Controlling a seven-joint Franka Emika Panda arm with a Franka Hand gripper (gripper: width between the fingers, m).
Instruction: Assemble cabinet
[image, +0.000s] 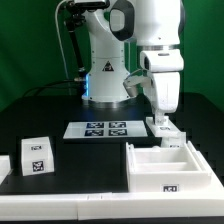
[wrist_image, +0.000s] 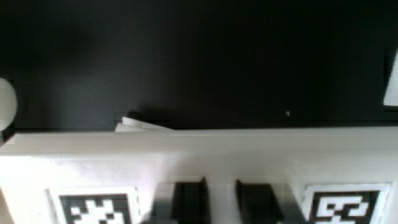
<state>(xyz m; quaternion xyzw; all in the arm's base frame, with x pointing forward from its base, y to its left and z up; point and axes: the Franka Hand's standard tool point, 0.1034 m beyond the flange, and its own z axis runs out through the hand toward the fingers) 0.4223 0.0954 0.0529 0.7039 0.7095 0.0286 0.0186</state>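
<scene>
Cabinet | open side up | end effector at its far rim

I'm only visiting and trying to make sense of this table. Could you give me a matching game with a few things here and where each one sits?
Things:
1. cabinet
2. marker board
3. small tagged block
4. gripper

Places:
A. exterior view's left, near the front
B. hanging at the cabinet's far side
C. middle of the table, before the arm's base
D. exterior view's right, near the front

Pairs: 1-D, 2-C, 3-A, 4-B
</scene>
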